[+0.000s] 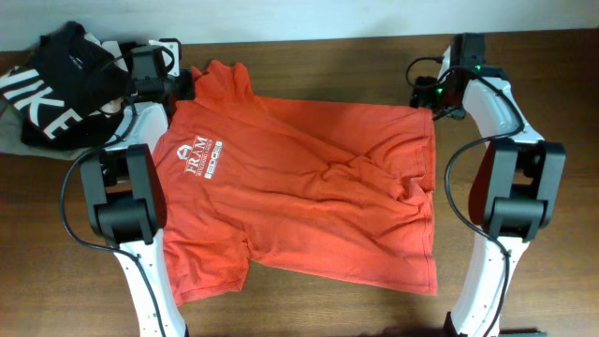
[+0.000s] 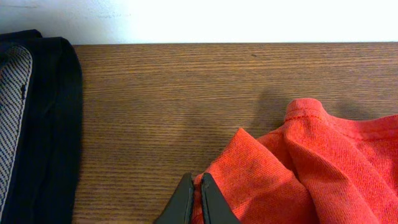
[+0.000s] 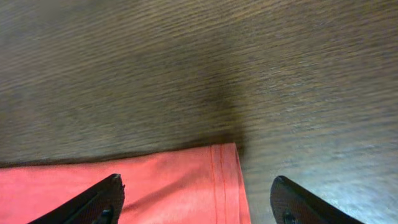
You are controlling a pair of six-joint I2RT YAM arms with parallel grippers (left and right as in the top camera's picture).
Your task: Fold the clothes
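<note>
The red-orange T-shirt [image 1: 299, 187] lies spread and wrinkled on the table, small white chest logo [image 1: 198, 157] up, hem to the right. My left gripper [image 1: 187, 84] is at the shirt's far left sleeve; in the left wrist view its jaws [image 2: 194, 186] are shut on a fold of the red cloth [image 2: 298, 174]. My right gripper [image 1: 430, 98] hovers over the shirt's far right hem corner; in the right wrist view its fingers [image 3: 196, 193] are wide open, straddling the stitched hem corner [image 3: 221, 180], holding nothing.
A black garment with big white letters [image 1: 56, 94] lies on grey cloth at the far left corner; it shows as a dark edge in the left wrist view [image 2: 43, 124]. Bare brown wood [image 1: 309, 56] runs behind the shirt. Both arm bases stand at the near side.
</note>
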